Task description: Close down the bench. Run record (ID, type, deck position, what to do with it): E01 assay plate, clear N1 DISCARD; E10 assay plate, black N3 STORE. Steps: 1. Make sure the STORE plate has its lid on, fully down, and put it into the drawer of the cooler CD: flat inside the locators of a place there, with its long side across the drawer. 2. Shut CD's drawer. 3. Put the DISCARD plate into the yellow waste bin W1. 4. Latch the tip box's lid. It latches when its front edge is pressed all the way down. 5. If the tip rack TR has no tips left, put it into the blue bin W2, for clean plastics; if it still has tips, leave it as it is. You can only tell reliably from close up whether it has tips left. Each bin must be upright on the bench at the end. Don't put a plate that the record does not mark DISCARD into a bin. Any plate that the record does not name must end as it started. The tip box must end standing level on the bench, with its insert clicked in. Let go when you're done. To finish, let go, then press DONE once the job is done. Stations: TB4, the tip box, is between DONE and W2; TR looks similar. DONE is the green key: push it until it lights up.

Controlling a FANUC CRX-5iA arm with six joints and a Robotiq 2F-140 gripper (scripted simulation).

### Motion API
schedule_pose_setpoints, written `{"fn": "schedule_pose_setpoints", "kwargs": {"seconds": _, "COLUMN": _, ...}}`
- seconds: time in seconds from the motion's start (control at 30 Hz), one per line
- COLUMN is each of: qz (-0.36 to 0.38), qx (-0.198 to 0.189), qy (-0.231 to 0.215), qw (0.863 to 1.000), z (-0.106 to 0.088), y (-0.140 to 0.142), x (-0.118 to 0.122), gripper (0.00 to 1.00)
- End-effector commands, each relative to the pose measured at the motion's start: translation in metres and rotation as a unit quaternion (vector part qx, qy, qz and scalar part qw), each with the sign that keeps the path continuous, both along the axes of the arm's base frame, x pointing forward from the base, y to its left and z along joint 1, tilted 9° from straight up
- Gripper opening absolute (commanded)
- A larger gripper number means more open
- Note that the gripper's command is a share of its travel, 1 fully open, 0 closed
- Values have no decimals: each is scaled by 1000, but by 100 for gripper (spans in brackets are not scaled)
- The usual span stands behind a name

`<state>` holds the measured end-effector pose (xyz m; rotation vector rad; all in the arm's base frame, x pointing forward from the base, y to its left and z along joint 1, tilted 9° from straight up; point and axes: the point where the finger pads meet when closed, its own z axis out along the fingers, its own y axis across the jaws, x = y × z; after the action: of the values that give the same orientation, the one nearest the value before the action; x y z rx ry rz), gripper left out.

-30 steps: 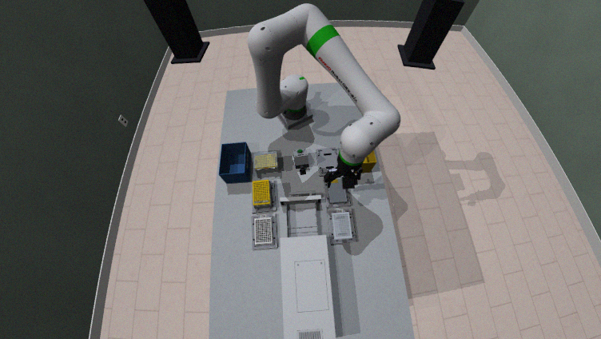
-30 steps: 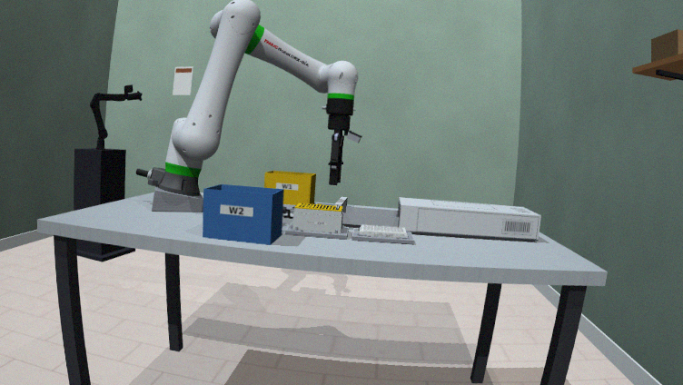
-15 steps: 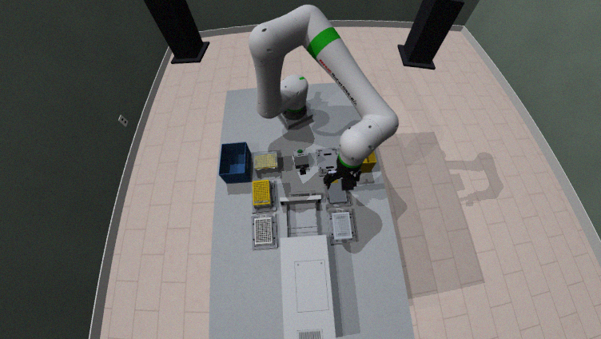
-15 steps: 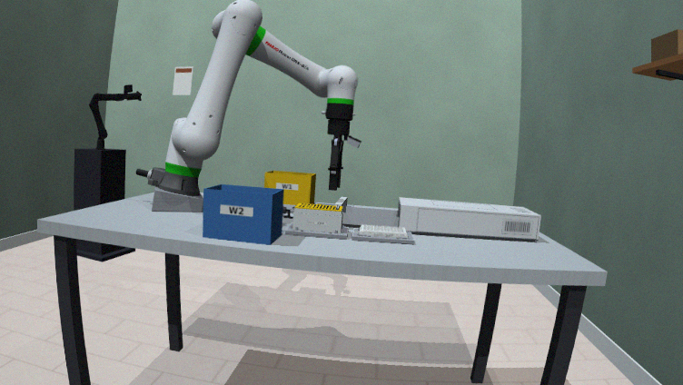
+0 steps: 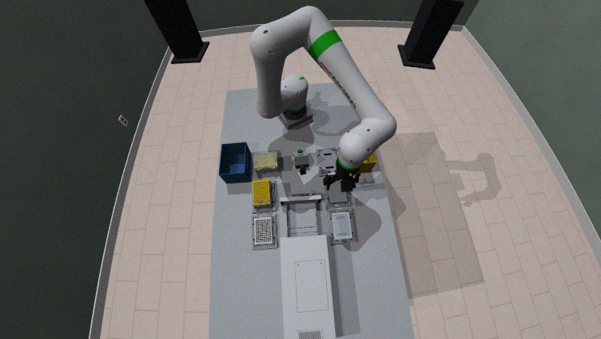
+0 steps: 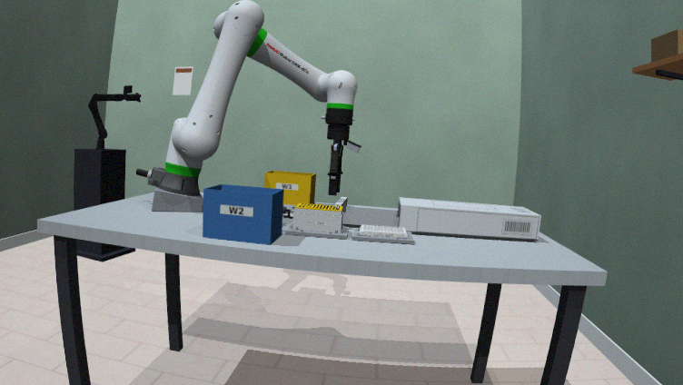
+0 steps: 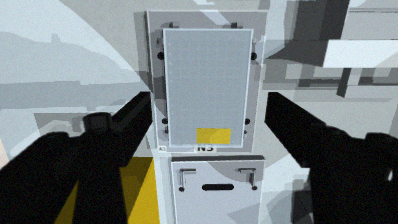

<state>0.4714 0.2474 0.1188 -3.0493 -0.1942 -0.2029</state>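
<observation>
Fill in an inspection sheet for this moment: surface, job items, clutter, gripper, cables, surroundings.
Surface: grey bench top on dark legs.
Job items: lidded plate with a yellow label in nest N3; white cooler with its drawer pulled out; blue bin W2 and yellow bin W1 upright; yellow-topped tip rack; green DONE key.
Clutter: two more plates in nests.
Gripper: black gripper above the N3 plate, jaws open, holding nothing.
Cables: nothing seen.
Surroundings: black pedestal, wall shelf.
</observation>
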Motion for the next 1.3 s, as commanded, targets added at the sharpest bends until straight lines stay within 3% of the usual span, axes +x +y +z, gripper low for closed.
{"fn": "schedule_pose_setpoints", "kwargs": {"seconds": 0.0, "qz": 0, "qx": 0, "qy": -1, "qw": 1000, "z": -3, "y": 1, "x": 1, "gripper": 70}}
{"fn": "schedule_pose_setpoints", "kwargs": {"seconds": 1.27, "qz": 0, "qx": 0, "qy": -1, "qw": 1000, "z": -43, "y": 4, "x": 6, "gripper": 70}}
